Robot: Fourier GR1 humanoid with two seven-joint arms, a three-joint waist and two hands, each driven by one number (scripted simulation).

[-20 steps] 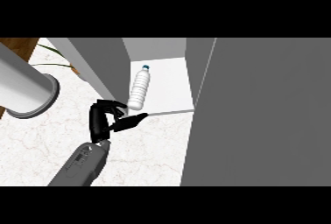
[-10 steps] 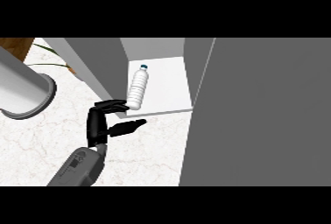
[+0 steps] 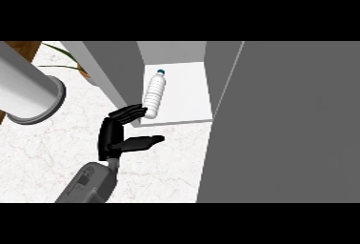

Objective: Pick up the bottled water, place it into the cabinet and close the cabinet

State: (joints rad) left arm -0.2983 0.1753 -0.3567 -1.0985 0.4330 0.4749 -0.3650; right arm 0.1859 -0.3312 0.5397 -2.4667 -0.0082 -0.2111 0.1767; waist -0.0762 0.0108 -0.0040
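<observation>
The bottled water (image 3: 155,93), clear with a dark cap, rests on the white floor of the cabinet (image 3: 186,97), near its left wall. My left hand (image 3: 112,137) is just in front of the cabinet's left front corner. It is open, with the fingers (image 3: 126,114) stretched up toward the bottle's base and the thumb (image 3: 149,140) pointing right. The fingertips end right beside the bottle's base, and nothing is in the hand. My right hand does not show.
The open cabinet door (image 3: 288,124), a large grey panel, fills the right side. The cabinet's left wall (image 3: 109,62) stands behind the hand. A thick grey cylinder (image 3: 32,90) lies at the upper left, with plant leaves (image 3: 67,55) behind it. The counter (image 3: 162,176) is white marble.
The hand has let the bottle stand on its own and pulled back a little toward me, its fingers straightening and the thumb spreading right. The bottle has stayed in place.
</observation>
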